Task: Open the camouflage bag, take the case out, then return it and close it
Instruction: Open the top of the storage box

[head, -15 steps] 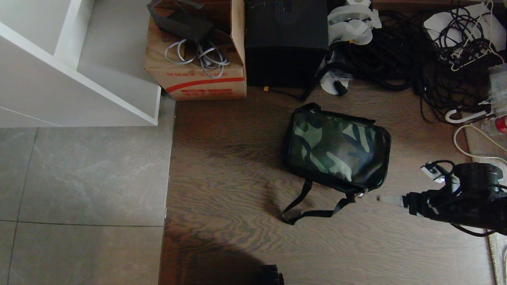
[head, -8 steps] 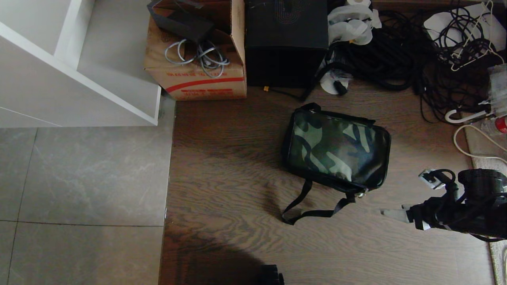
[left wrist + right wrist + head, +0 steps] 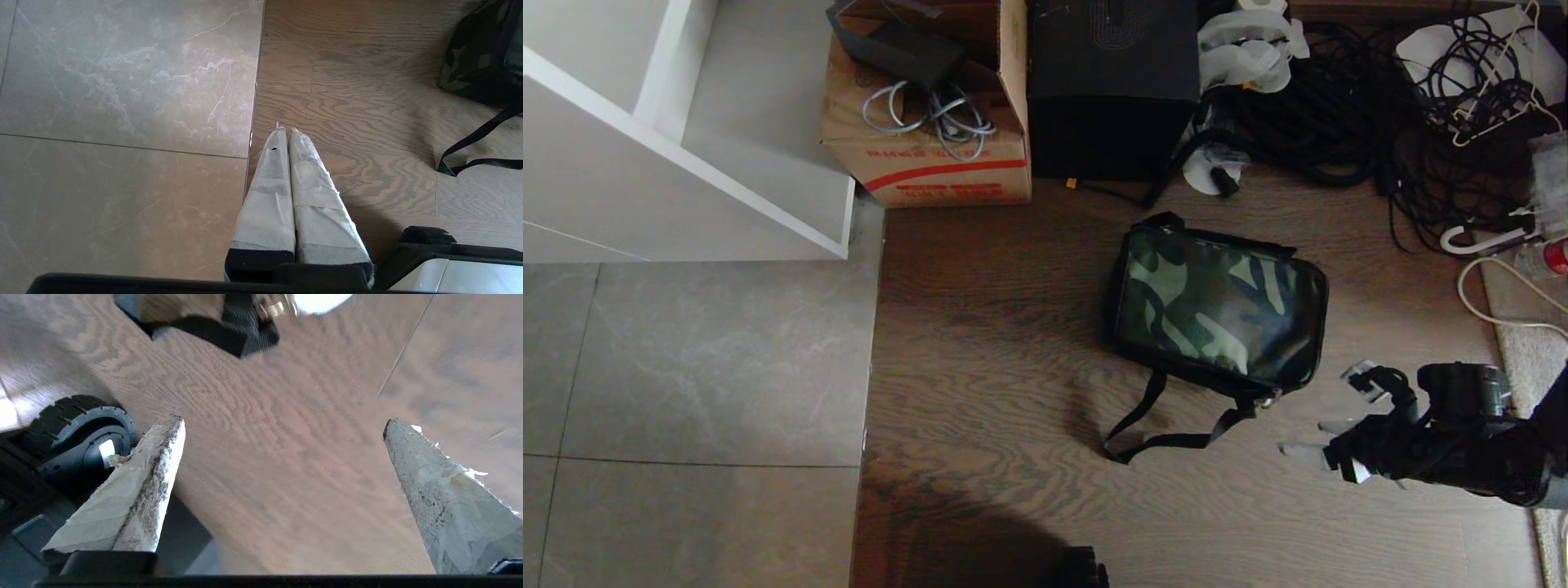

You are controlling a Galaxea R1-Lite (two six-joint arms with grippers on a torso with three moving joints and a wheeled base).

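Note:
The camouflage bag (image 3: 1217,314) lies closed on the wooden floor, its black shoulder strap (image 3: 1160,425) trailing toward me. The case is in plain view. My right gripper (image 3: 1304,437) hovers just right of the bag's near right corner, open, with nothing between its pale taped fingers. In the right wrist view that gripper (image 3: 284,424) frames bare wood, and the strap's buckle end (image 3: 229,330) lies beyond it. My left gripper (image 3: 286,131) is parked, shut and empty, over the seam between tile and wood, with the bag's corner (image 3: 470,61) far off to the side.
Behind the bag stand a tall plain black box (image 3: 1111,82) and a brown cardboard carton (image 3: 931,106) holding cables. A tangle of black cords (image 3: 1339,106) fills the back right. A white shelf unit (image 3: 686,163) is at left, a pale rug edge (image 3: 1535,359) at right.
My right gripper has moved nearer to me and slightly left beside the bag, and its wrist has rolled so both fingers now show. The bag has not moved.

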